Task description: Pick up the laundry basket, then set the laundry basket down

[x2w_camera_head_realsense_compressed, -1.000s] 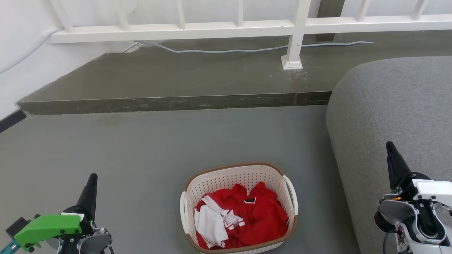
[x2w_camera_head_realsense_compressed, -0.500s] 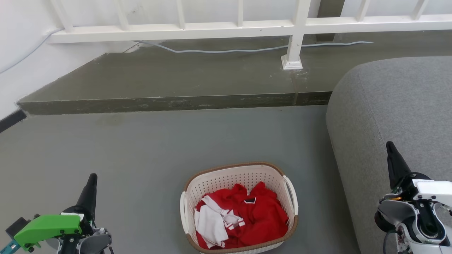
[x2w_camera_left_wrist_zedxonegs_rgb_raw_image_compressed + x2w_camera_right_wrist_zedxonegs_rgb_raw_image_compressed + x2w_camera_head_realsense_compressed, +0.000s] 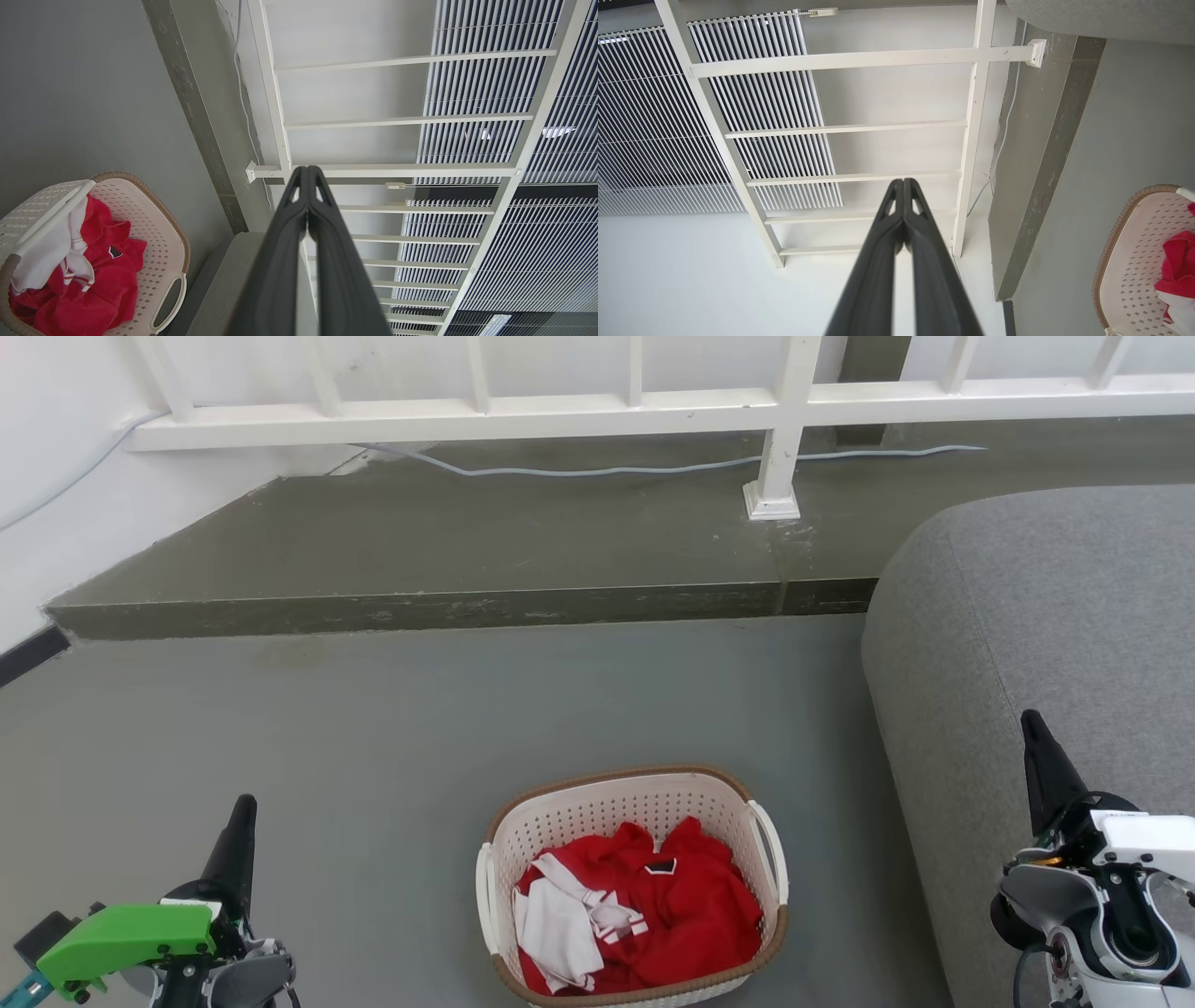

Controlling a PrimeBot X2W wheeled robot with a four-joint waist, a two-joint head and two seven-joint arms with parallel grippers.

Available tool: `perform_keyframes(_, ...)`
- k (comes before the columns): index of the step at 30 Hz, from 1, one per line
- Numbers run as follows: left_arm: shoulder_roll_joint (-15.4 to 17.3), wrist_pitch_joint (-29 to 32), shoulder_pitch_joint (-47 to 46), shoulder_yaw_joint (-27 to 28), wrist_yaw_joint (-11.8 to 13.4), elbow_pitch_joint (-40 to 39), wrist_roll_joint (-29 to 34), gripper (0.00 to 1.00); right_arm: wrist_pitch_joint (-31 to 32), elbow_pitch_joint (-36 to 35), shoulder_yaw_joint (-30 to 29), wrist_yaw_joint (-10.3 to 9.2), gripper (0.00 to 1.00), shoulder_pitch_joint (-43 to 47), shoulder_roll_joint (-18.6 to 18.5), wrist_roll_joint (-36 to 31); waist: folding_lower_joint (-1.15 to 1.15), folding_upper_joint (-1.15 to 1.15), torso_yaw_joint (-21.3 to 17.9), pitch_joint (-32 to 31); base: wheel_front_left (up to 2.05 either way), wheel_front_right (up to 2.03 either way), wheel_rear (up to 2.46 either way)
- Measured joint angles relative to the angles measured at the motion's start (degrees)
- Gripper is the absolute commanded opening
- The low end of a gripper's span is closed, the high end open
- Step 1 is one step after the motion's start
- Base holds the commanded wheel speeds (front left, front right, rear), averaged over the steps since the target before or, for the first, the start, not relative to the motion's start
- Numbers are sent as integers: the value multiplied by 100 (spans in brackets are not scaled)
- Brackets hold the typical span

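Now, at the lower left, the left gripper [image 3: 245, 810] is pointing up over the grey floor [image 3: 401, 728], its two fingers pressed together and grasping nothing. Between the arms, the laundry basket [image 3: 607, 810] is standing on this floor, well apart from both grippers, holding red and white clothes [image 3: 691, 905]. At the right, the right gripper [image 3: 1031, 728] is showing against the grey sofa [image 3: 1055, 607], also clenched and empty.

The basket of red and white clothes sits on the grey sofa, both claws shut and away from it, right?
Not on the sofa: the head view shows the laundry basket on the grey floor beside it. The rest holds: left gripper and right gripper are shut and apart from it.
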Motion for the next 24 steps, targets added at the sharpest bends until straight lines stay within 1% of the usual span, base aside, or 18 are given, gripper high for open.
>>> perform_keyframes(24,-1,0,-2,13,0,-2,1,0,0,-2,-1,5,0,0,0,0,0,0,0,1,0,0,0)
